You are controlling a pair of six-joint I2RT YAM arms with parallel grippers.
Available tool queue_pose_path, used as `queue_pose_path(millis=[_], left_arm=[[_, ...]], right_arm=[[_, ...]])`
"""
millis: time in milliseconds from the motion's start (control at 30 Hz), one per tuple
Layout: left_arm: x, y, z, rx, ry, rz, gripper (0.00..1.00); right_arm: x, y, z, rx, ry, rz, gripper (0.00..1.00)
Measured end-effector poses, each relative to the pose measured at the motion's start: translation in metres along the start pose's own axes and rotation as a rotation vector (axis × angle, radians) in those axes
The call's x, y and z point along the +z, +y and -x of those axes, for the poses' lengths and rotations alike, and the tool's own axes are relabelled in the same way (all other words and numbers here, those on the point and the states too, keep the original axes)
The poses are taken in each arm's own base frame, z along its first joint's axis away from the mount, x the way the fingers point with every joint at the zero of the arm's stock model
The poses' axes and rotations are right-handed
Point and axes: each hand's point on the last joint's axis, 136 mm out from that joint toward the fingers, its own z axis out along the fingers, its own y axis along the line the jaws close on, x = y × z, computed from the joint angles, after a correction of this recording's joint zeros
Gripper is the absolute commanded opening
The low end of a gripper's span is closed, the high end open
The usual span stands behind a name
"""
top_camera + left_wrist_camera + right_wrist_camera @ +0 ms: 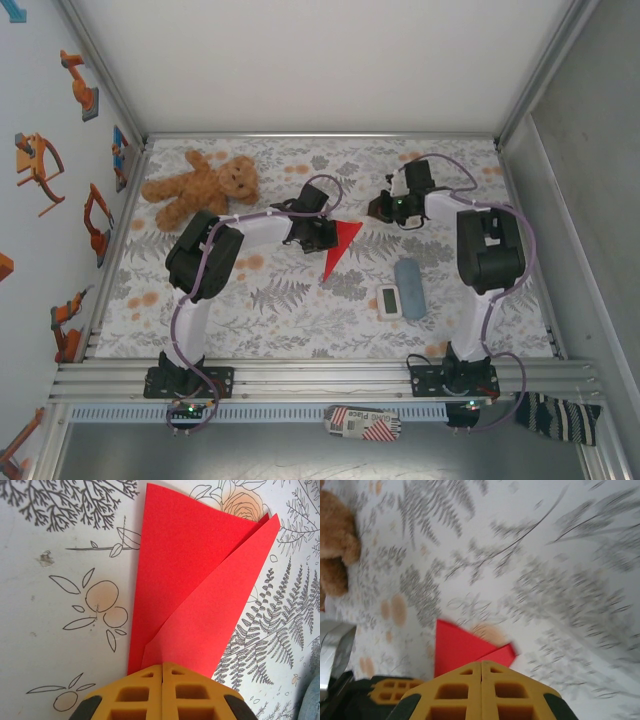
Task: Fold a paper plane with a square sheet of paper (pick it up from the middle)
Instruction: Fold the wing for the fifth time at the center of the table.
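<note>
My left gripper [162,666] has its jaws clamped on the bright red folded paper sheet [195,580], right of the brown plush teddy bear [205,185], likely to steady the crease. The right gripper [481,664] has its jaws together and looks empty.

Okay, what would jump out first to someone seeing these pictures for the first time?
The bright red folded paper mid-table, its left edge tucked under the shut left gripper. Next comes the brown teddy bear at the far left of the floral cloth, then the white timer at the near right.
</note>
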Motion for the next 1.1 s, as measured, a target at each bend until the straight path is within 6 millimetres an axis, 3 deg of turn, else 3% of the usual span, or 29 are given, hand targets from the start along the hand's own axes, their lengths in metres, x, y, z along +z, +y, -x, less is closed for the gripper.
queue_pose_path(millis=[233,467,700,1100], left_arm=[[-0.003,0.002,0.0,-0.006,0.013,0.017,0.05],[-0.005,0.004,-0.001,-0.003,0.029,0.028,0.08],[-0.009,-0.005,-0.001,0.015,0.039,-0.018,0.16],[-0.004,-0.036,0.004,0.058,0.028,-0.122,0.05]], right_arm=[[0.029,0.022,-0.042,-0.036,0.124,0.038,0.0],[0.045,0.003,-0.057,0.004,0.184,0.019,0.0],[0.046,0.003,-0.055,0.009,0.193,0.019,0.0],[0.046,0.003,-0.055,0.01,0.198,0.017,0.0]])
